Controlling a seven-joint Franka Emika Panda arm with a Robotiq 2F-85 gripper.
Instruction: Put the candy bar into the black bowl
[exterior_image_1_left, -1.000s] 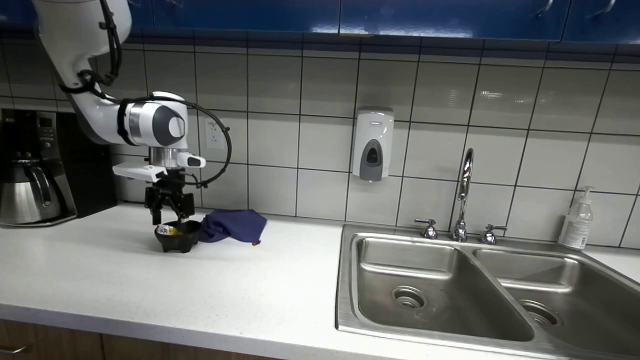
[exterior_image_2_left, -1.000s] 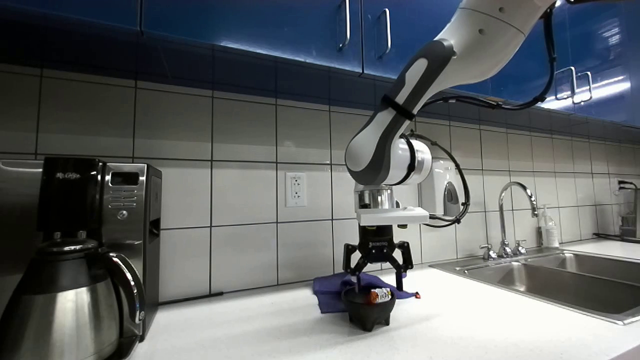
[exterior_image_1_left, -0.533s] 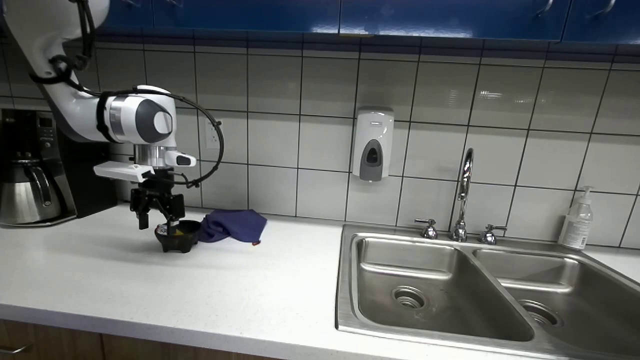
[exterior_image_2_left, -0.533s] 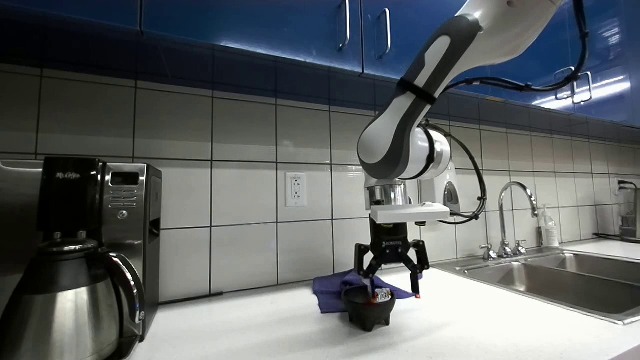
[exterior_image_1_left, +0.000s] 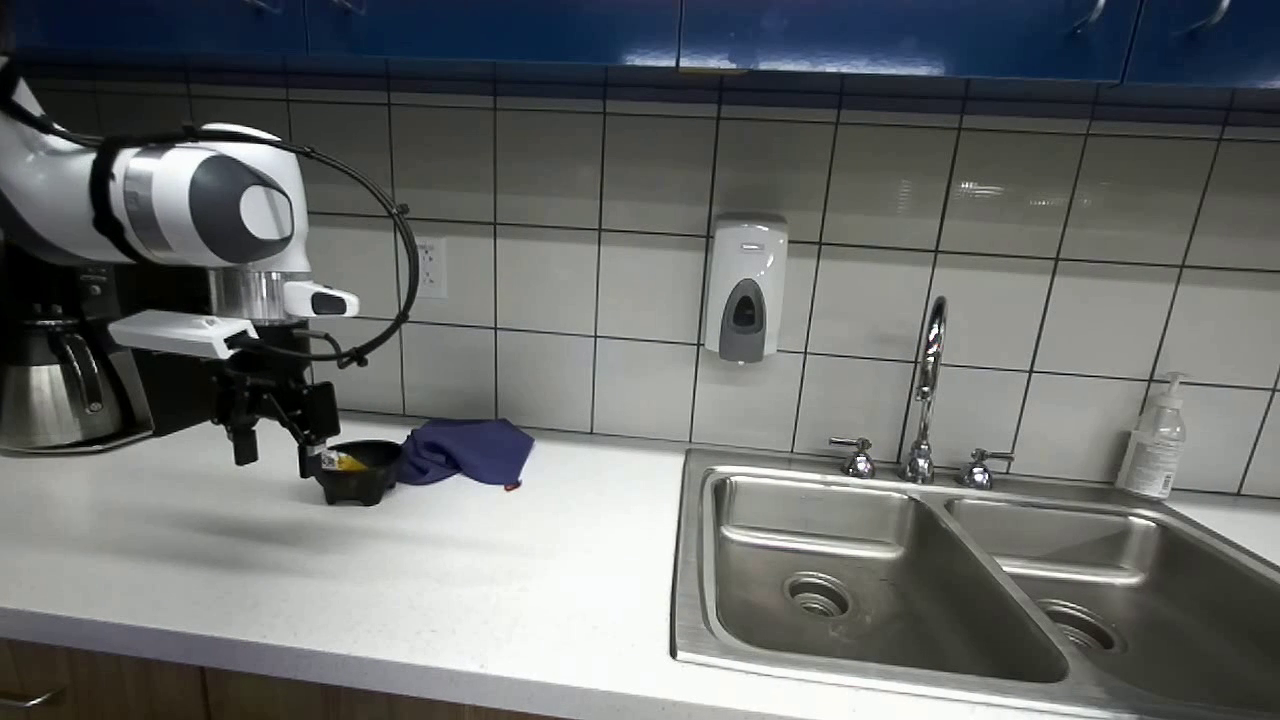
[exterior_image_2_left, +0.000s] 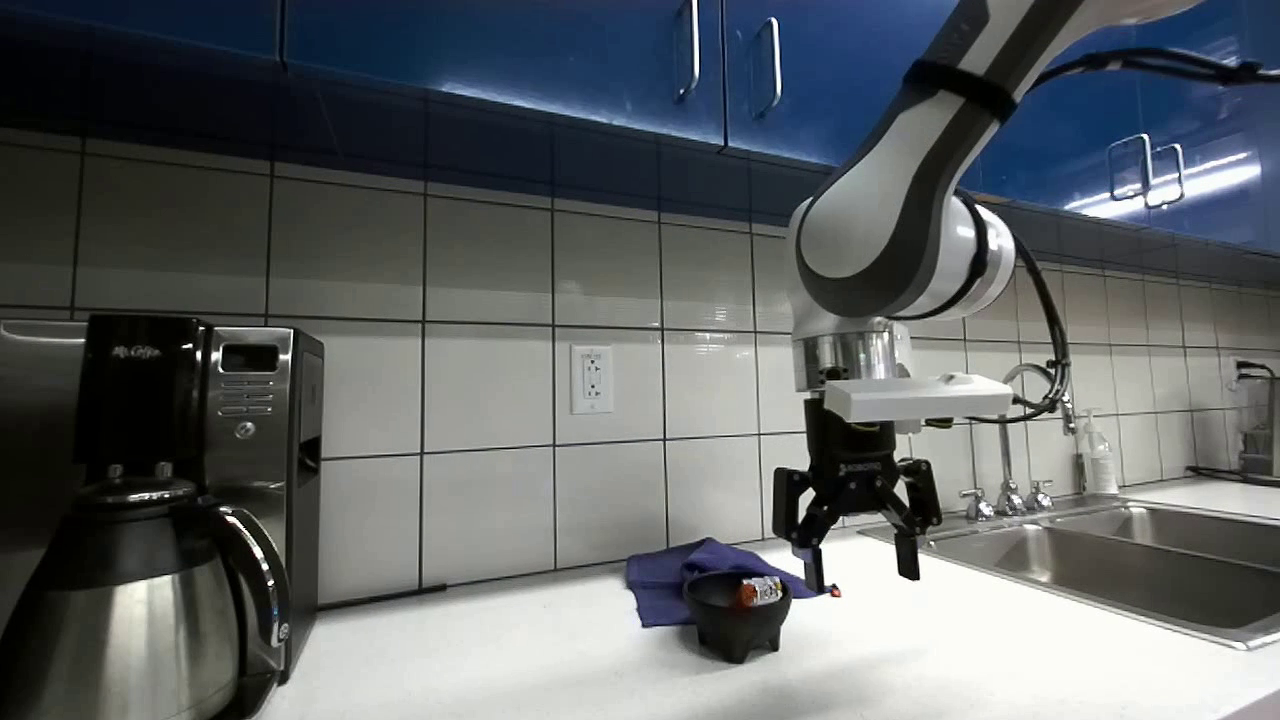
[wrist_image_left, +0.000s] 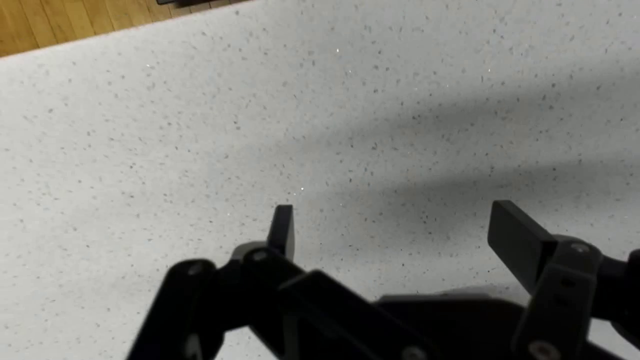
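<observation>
Hand (exterior_image_2_left: 861, 565) has backed off, wide and empty. Candy bar (exterior_image_2_left: 760, 591) sits in the bowl (exterior_image_2_left: 738, 630), so probably job done.

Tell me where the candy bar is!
In an exterior view, the candy bar is in the black bowl, on the bowl's right side as pictured, with a purple cloth behind.

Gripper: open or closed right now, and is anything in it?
Gripper: open, holding nothing; the candy bar is in the bowl.
</observation>
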